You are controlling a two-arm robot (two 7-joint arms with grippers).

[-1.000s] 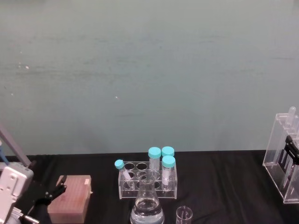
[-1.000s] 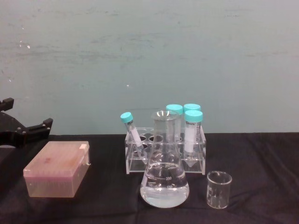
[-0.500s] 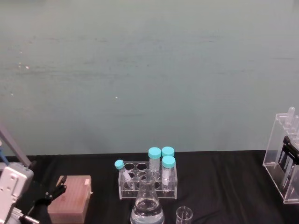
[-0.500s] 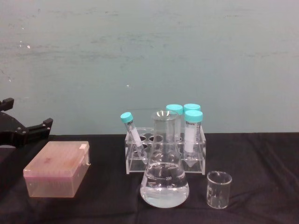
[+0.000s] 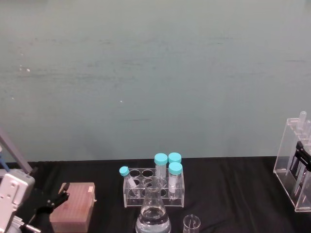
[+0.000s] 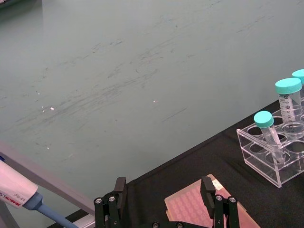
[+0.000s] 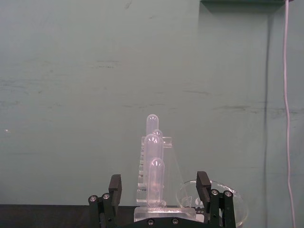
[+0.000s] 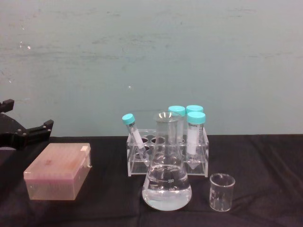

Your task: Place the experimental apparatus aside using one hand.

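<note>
The experimental apparatus stands on a black cloth. A conical flask (image 8: 166, 182) with clear liquid is front and centre, also the flask (image 5: 153, 217). A small empty beaker (image 8: 222, 191) stands to its right. The tall acrylic rack of glass tubes (image 5: 294, 162) stands at the far right edge. My right gripper (image 5: 302, 162), the hand, shows dark right at that rack. In the right wrist view the rack (image 7: 154, 178) rises straight ahead of the open right gripper (image 7: 159, 190), whose fingers stand wider than the rack. My left gripper (image 8: 28, 132) hovers open at the far left.
A clear rack (image 8: 166, 153) with teal-capped tubes stands behind the flask. A pink tip box (image 8: 59, 171) lies at the left, just ahead of the left gripper (image 6: 164, 199). A pipette (image 6: 19, 194) leans at the far left. A rounded clear glass piece (image 7: 216, 202) sits beside the tall rack.
The right gripper at the tall rack has shifted very slightly. The flask, beaker, tube rack, tip box and left gripper stay where they were.
</note>
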